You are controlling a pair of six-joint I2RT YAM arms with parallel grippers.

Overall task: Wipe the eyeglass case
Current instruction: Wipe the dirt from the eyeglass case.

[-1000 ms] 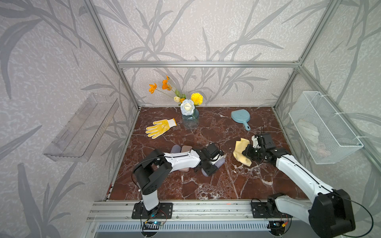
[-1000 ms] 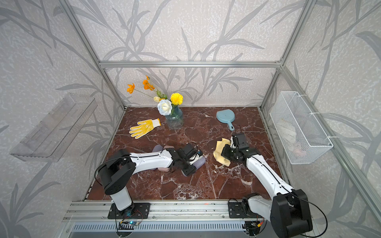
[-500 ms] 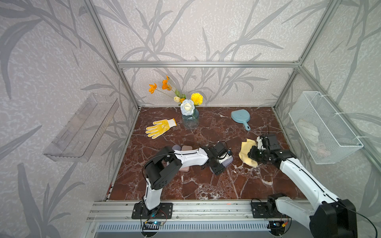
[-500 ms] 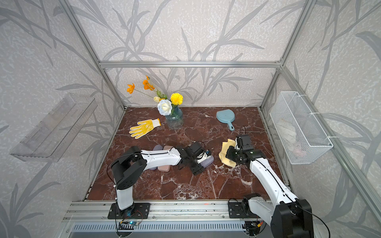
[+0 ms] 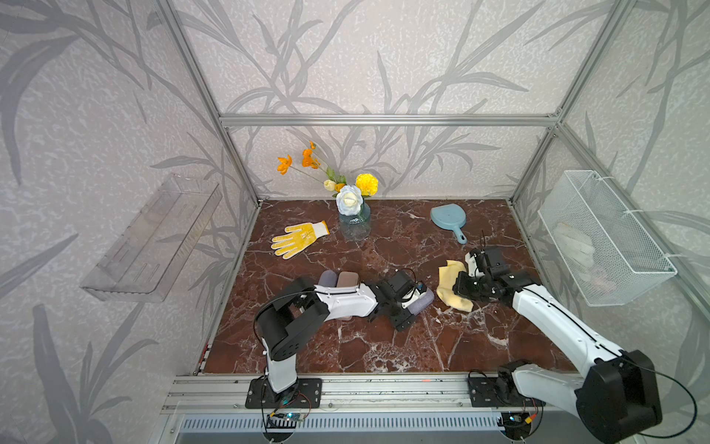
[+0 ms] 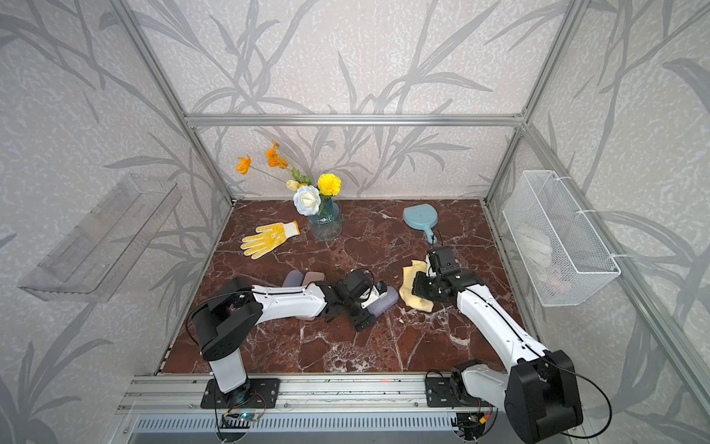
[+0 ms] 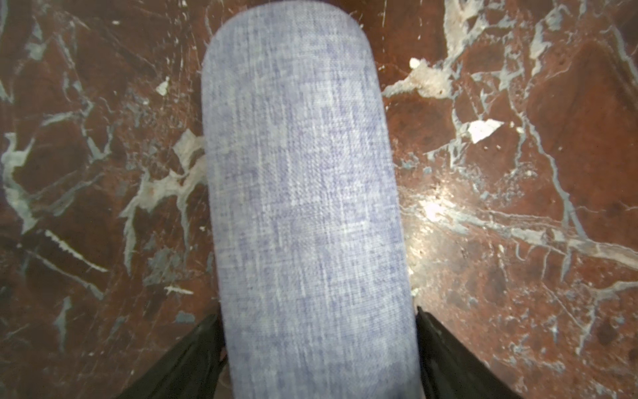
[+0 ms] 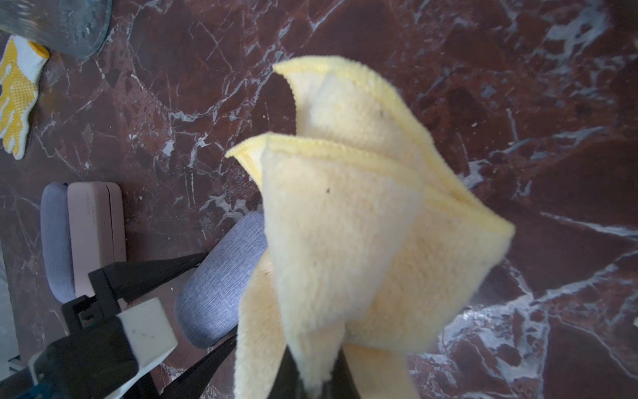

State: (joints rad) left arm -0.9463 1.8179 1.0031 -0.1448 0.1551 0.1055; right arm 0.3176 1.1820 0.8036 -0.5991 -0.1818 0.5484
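Blue-grey fabric eyeglass case (image 7: pixel 303 207) lies on the surface (image 7: pixel 518 241) between the spread jaws of the left hand (image 7: pixel 316 316); the right hand (image 8: pixel 312 373) clamps a yellow cloth (image 8: pixel 345 224) just beside it.

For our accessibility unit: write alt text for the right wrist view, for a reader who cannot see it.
The right gripper pinches a yellow cloth that fills the middle of the view. A blue-grey eyeglass case lies on the marble table between the fingers of the left gripper; two more cases and a yellow glove lie beyond.
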